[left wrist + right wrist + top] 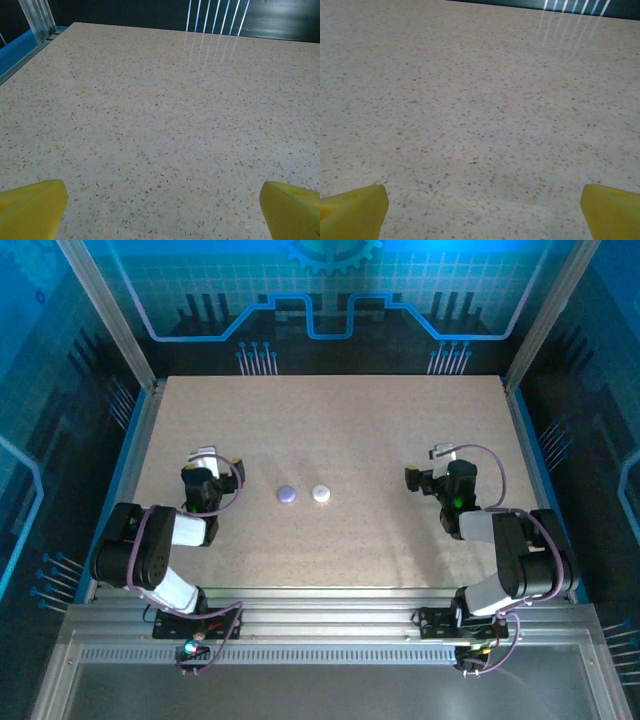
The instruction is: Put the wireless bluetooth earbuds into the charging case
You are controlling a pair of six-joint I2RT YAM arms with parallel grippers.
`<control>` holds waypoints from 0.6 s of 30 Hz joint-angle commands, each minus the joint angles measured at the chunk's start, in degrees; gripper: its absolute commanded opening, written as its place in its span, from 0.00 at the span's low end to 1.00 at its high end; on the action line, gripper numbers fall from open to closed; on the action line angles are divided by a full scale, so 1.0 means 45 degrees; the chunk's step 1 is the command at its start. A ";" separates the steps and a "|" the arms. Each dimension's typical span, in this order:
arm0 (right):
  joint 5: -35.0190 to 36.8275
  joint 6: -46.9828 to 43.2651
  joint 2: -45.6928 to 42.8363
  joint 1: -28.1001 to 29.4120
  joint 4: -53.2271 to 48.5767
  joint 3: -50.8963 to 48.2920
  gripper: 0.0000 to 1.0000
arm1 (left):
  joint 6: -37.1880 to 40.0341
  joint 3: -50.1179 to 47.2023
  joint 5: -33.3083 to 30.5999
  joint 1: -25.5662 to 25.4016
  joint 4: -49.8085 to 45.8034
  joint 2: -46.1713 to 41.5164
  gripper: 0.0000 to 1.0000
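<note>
Speckled tabletop [400,540]: round lavender pebble [287,494] beside round white pebble [320,494]

table [400,440] speckled | lavender round piece [287,494] beside white round piece [320,494], maybe cases

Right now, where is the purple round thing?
In the top view, the lavender round piece lies near the middle of the table, just left of the white round piece.
</note>
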 commanded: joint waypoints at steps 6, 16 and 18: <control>-0.0519 -0.0080 0.0103 -0.0115 0.0315 0.0247 1.00 | -0.0034 0.0165 0.0243 -0.0012 -0.0083 -0.0122 0.99; -0.0636 -0.0039 0.0094 -0.0184 0.0334 0.0236 1.00 | -0.0053 0.0158 0.0263 -0.0009 -0.0093 -0.0122 0.99; -0.0806 -0.0002 0.0084 -0.0268 0.0372 0.0198 1.00 | -0.0034 0.0166 0.0248 -0.0009 -0.0073 -0.0122 0.99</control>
